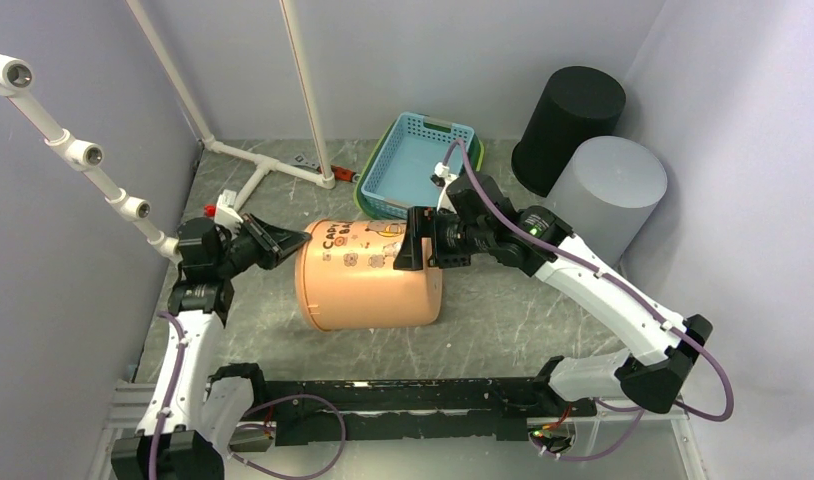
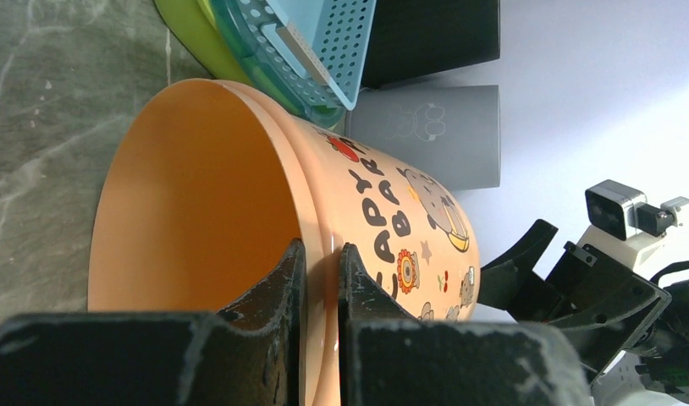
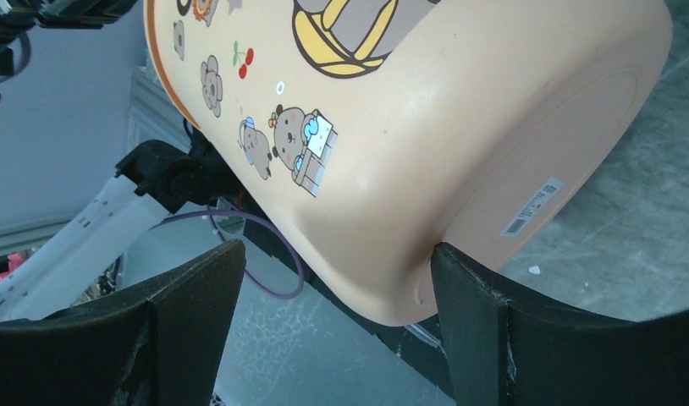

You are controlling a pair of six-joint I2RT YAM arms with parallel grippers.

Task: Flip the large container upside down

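The large container is a peach tub with cartoon prints, lying on its side on the table with its mouth to the left and its base to the right. My left gripper is shut on the container's rim, one finger inside the mouth and one outside. My right gripper stands open at the base end. In the right wrist view the container's bottom corner sits between the jaws: one finger touches the base and the other stays apart from the wall.
A blue perforated basket on a green tray stands just behind the container. A black cylinder and a grey one stand at the back right. White pipe framing runs along the back left.
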